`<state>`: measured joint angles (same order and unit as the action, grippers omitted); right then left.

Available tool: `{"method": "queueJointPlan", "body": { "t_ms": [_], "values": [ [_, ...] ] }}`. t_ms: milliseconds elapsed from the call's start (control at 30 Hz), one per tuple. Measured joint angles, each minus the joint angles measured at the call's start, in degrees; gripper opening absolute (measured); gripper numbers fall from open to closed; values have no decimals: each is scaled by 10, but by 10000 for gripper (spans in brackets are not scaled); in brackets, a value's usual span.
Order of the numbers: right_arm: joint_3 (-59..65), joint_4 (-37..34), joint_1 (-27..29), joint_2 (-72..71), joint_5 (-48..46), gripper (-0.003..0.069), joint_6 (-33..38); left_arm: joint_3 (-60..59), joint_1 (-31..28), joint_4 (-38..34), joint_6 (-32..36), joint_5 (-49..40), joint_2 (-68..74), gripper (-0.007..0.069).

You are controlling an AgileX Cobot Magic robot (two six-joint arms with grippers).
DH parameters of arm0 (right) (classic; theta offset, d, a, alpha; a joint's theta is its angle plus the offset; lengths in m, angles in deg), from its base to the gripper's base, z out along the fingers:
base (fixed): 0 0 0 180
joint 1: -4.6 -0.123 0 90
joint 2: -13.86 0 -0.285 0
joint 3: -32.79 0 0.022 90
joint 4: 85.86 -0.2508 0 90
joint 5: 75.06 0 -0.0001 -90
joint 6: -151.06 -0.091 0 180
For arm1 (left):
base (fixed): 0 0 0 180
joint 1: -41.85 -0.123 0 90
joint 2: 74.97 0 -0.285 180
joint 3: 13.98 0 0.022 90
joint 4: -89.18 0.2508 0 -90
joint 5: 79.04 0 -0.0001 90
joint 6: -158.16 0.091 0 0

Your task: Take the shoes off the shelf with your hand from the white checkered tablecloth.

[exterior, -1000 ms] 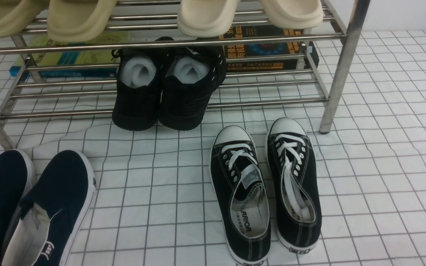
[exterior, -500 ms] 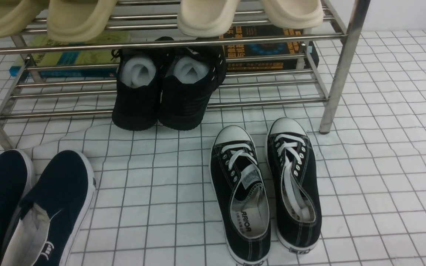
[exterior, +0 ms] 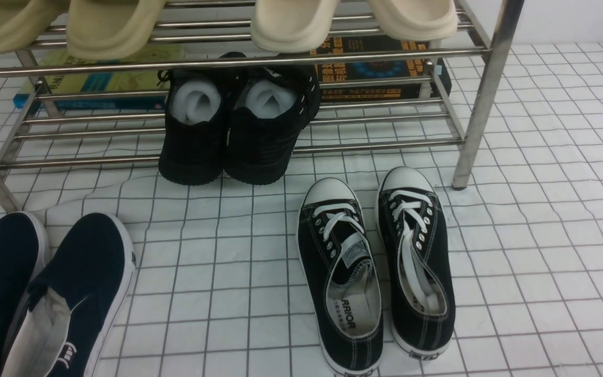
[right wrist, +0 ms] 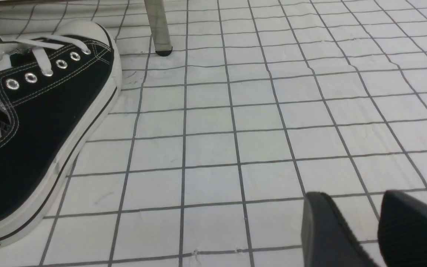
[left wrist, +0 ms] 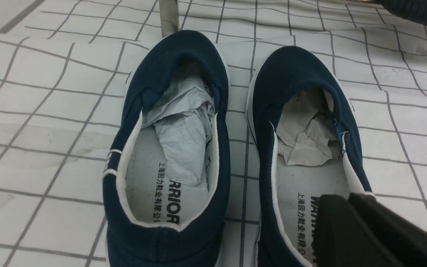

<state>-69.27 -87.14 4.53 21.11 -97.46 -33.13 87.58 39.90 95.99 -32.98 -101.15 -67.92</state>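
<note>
The navy slip-on shoes (exterior: 81, 272) lie side by side on the white checkered tablecloth (exterior: 542, 235) at the near left, in front of the steel shelf (exterior: 228, 58). Both shoes (left wrist: 176, 55) hold crumpled paper in their toes. My left gripper (left wrist: 348, 196) is at the side collar of one shoe (left wrist: 295, 70), one finger inside over the insole and the other outside, shut on that thin wall. My right gripper (right wrist: 354, 194) hangs open over bare cloth with nothing between its fingers. Neither gripper shows in the front view.
Black lace-up sneakers (exterior: 375, 262) with white toe caps lie on the cloth at centre right. All-black shoes (exterior: 238, 125) stuffed with white foam rest on the shelf's lowest tier. Cream slippers (exterior: 291, 21) sit on the tier above. A shelf leg (exterior: 482, 104) stands at the right.
</note>
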Motion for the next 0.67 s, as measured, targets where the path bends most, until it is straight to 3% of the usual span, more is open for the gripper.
{"method": "queueJointPlan", "body": {
  "t_ms": [667],
  "values": [
    [0, 0, 0, 0, 0, 239, 0, 0, 0, 17, 0, -1, 0, 62]
  ]
}}
